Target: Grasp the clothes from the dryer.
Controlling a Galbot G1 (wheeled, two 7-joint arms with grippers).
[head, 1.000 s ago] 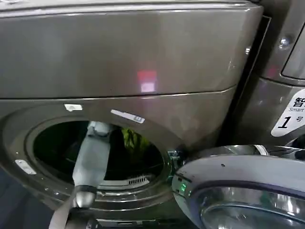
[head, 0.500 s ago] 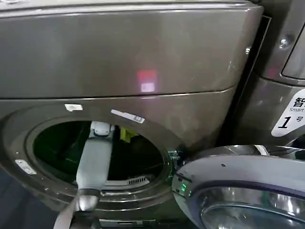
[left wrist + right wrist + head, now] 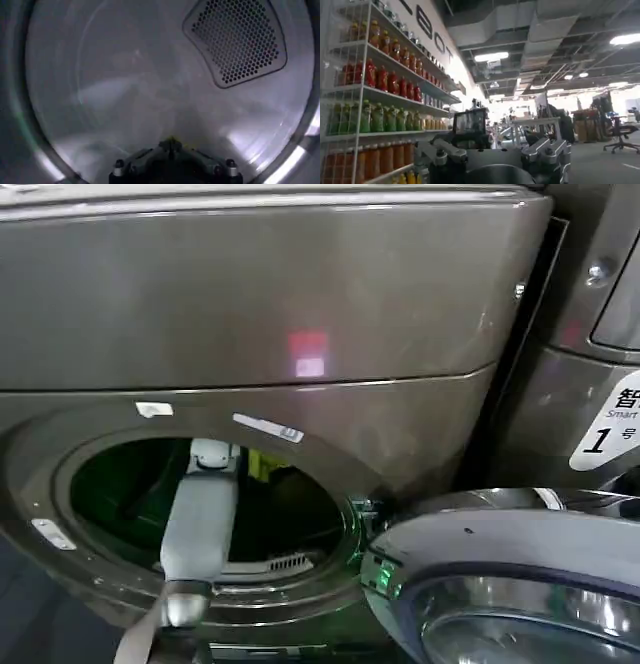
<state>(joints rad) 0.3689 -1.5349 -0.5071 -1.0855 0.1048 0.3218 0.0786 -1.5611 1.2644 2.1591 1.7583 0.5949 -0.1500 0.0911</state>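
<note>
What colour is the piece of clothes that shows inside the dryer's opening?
Bright yellow-green. The clothes show best in the head view, beside the left arm inside the dryer.

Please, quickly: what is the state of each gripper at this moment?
Left gripper: inside the dryer, shut on the clothes.
Right gripper: away from the dryer, open, holding nothing.

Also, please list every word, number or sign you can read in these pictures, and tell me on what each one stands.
"1", with "Smart" and part of a Chinese character above it: white label on the neighbouring machine.
"BOT": large dark letters on the wall above the drink shelves; the start is cut off.
Small white stickers on the dryer ring: too blurred to read.
Bottle labels on the shelves: too small to read.
</note>
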